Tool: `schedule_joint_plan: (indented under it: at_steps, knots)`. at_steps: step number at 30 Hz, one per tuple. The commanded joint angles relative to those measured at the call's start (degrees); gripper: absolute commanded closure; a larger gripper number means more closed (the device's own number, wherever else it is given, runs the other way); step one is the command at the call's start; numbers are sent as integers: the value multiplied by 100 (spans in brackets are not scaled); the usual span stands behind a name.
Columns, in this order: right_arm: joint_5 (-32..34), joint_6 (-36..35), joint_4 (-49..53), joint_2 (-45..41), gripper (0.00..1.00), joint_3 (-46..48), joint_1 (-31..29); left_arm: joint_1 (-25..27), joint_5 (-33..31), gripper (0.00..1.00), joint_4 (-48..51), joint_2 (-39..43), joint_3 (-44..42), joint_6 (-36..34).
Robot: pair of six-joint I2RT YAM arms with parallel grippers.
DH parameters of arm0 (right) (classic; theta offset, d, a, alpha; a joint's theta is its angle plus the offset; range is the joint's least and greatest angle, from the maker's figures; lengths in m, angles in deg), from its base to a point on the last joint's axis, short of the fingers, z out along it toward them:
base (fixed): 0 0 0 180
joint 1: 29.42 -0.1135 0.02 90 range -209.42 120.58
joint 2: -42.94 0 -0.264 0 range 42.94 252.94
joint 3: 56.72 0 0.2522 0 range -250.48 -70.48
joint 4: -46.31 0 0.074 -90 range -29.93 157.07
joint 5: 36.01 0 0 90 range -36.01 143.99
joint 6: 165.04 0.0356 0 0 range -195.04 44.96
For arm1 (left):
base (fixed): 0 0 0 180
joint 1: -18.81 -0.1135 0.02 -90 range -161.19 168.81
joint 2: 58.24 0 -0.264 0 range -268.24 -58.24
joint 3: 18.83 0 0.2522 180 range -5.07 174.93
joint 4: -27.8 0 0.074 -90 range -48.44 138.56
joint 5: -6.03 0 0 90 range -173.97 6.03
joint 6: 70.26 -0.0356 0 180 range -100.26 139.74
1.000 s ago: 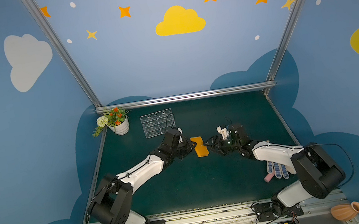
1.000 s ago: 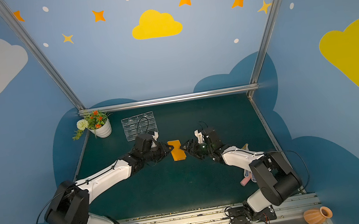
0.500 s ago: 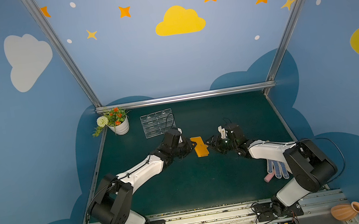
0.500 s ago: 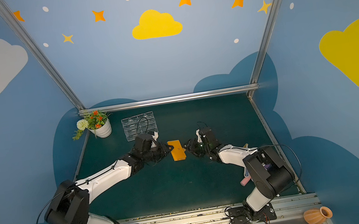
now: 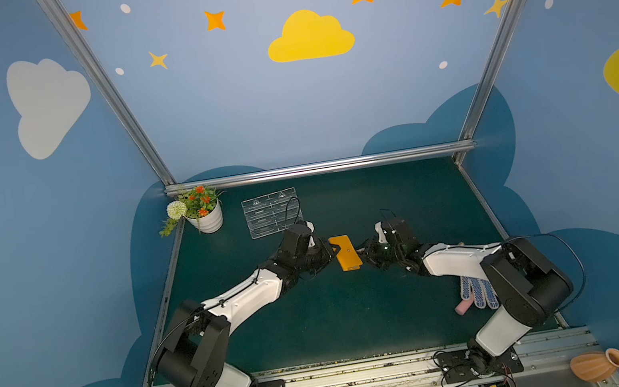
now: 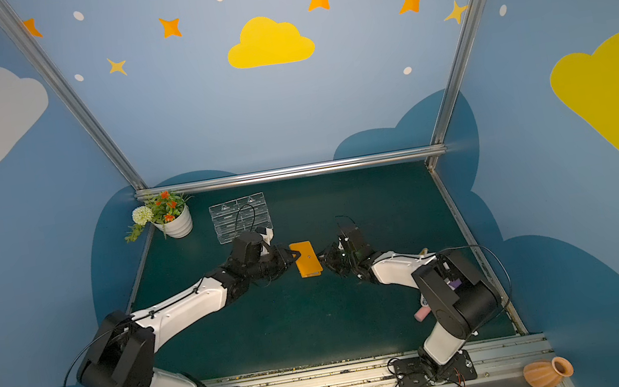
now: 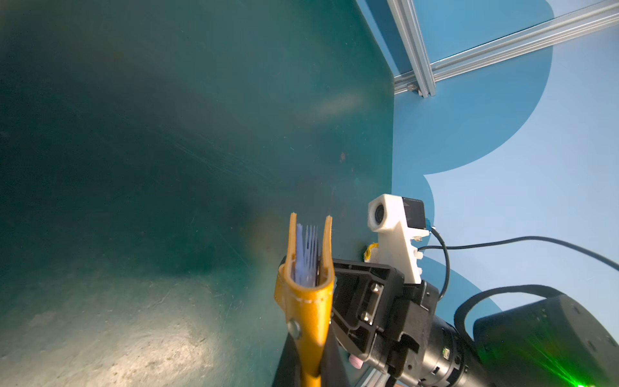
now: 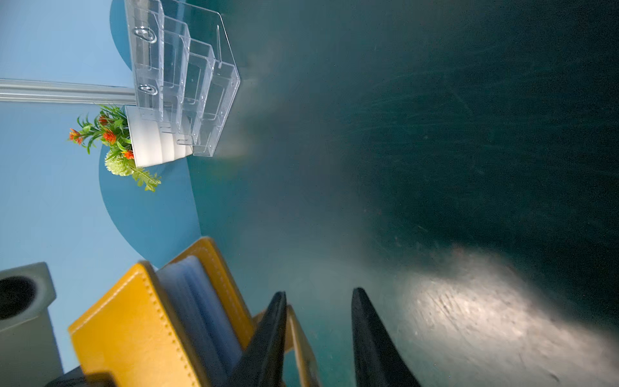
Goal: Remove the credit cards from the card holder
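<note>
The orange-yellow card holder [image 5: 347, 254] [image 6: 307, 259] hangs above the mid table between the two arms. My left gripper [image 5: 332, 252] [image 7: 311, 355] is shut on its spine end. In the left wrist view the card holder [image 7: 308, 301] gapes away from the jaws and shows clear sleeve pages. My right gripper [image 5: 363, 251] [image 8: 319, 292] is at the holder's other edge, its fingers still apart. A thin orange tab [image 8: 296, 335] of the card holder [image 8: 134, 328] lies between them, against one finger. The credit cards are hidden inside the sleeves.
A clear acrylic tiered stand [image 5: 271, 213] and a white flower pot [image 5: 204, 215] stand at the back left. A dotted glove [image 5: 477, 292] and a pink object [image 5: 463, 307] lie near the right arm's base. A clay vase [image 5: 597, 363] sits off the table, front right.
My right gripper has moved left up to the card holder's edge and its fingers have narrowed. The left gripper keeps the holder in the same place.
</note>
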Motion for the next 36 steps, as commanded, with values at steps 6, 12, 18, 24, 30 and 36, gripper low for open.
schedule_joint_plan:
  at_steps: [6,12,18,24,30,36]
  knots:
    - [196,317,75,64,84,-157,-151,-14,-17,96,-469,-52,-106,156]
    - [400,273,205,116,96,-172,-153,-18,41,96,-586,-48,-192,239]
    - [650,266,159,124,100,-80,-143,-19,93,96,-608,-30,-244,314]
    - [1026,18,302,-172,100,49,-144,-16,117,93,-726,-46,-370,438]
    - [1144,-222,518,-340,100,97,-141,8,147,80,-848,-198,-410,605]
    - [1337,-458,793,-509,100,137,-140,96,181,65,-943,-485,-353,738]
